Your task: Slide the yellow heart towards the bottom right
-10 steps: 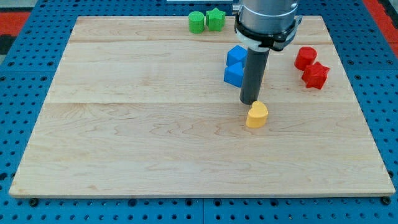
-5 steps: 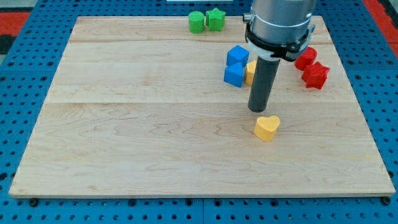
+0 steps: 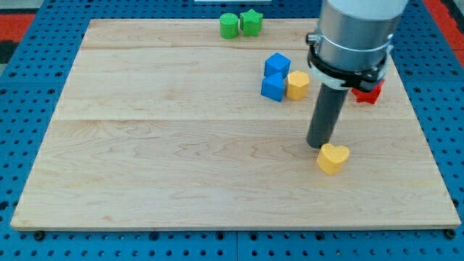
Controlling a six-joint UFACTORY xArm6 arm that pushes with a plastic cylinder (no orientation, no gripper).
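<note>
A wooden board [image 3: 181,145] fills most of the view, lying on a blue pegboard [image 3: 22,109]. The arm [image 3: 355,32] comes down from the view's top right, a broad grey cylinder ending in a dark rod. There is no claw on it to be apart or together, only the rod. My tip [image 3: 319,147] rests on the board just at the upper left edge of the yellow heart [image 3: 333,157], touching it or very nearly so. The heart sits in the right half of the board, below the middle, well apart from every other block.

Up from there, two blue blocks, an upper blue cube [image 3: 277,64] and a lower blue triangular block, stand stacked close together in the view, and a yellow block [image 3: 297,85], roughly hexagonal, sits touching the right side of the lower one. To the right, a red block [image 3: 367,93] shows only in part behind the arm, so its shape cannot be made out.

At the board's top edge, a green cylinder [image 3: 229,25] and a green star [image 3: 251,22] stand side by side, just touching.
</note>
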